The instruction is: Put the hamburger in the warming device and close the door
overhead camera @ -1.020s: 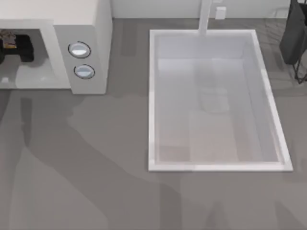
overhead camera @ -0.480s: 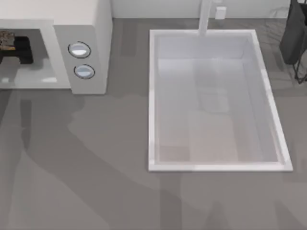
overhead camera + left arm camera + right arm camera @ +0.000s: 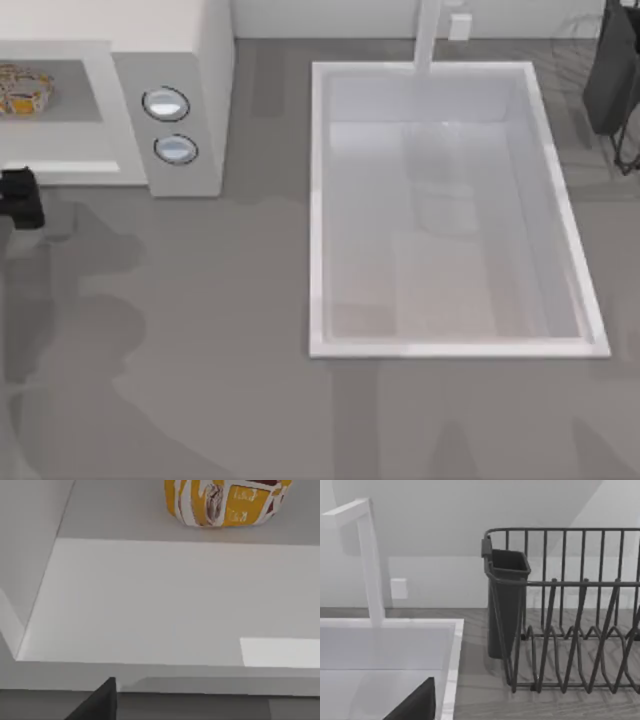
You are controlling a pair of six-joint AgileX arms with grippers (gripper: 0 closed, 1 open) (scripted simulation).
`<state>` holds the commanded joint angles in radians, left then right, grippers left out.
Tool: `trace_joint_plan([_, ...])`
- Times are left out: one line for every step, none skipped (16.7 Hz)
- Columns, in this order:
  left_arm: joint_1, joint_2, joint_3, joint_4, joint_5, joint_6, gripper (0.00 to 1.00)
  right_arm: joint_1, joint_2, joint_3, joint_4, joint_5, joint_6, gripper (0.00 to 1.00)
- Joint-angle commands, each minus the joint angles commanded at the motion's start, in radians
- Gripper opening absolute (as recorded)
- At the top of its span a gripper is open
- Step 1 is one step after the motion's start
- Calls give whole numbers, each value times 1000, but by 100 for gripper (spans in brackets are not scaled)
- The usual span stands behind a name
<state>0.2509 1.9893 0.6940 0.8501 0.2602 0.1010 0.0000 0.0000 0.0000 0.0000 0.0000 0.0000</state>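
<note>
Hamburger [image 3: 24, 89], roundish, cream wrap w/ orange-yellow patches, sits on flat grey cavity floor of boxy white warming device [image 3: 205, 100], at 10 o'clock on bench [image 3: 220, 330]. Left end effector [image 3: 20, 197], matte black, is just outside cavity front; finger opening: cannot tell. Smooth rectangular sink [image 3: 455, 350] at 2 o'clock.

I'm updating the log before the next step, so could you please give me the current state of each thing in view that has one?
hamburger: lying inside the cavity, not held.
warming device: open at the front, hamburger inside.
door: swung open, not yet closed.
left gripper: outside the cavity, in front of the door, holding nothing.
sink: nothing in it.
dish rack: no dishes in it.
</note>
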Motion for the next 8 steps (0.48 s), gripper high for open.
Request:
trace_joint_plan([12, -36, -68, 30, 10, 5, 100, 0, 0, 0, 0, 0, 0, 100])
trace_joint_plan([23, -68, -129, 58, 18, 9, 100, 0, 0, 0, 0, 0, 0, 100])
trace_joint_plan([34, -95, -180, 84, 26, 13, 100, 0, 0, 0, 0, 0, 0, 100])
trace_joint_plan([43, -117, -221, 106, 33, 16, 100, 0, 0, 0, 0, 0, 0, 100])
trace_joint_plan([50, -134, -251, 123, 39, 19, 100, 0, 0, 0, 0, 0, 0, 100])
trace_joint_plan([55, -145, -270, 136, 42, 21, 100, 0, 0, 0, 0, 0, 0, 100])
trace_joint_plan([57, -150, -280, 142, 44, 22, 100, 0, 0, 0, 0, 0, 0, 100])
trace_joint_plan([57, -150, -280, 142, 44, 22, 100, 0, 0, 0, 0, 0, 0, 100])
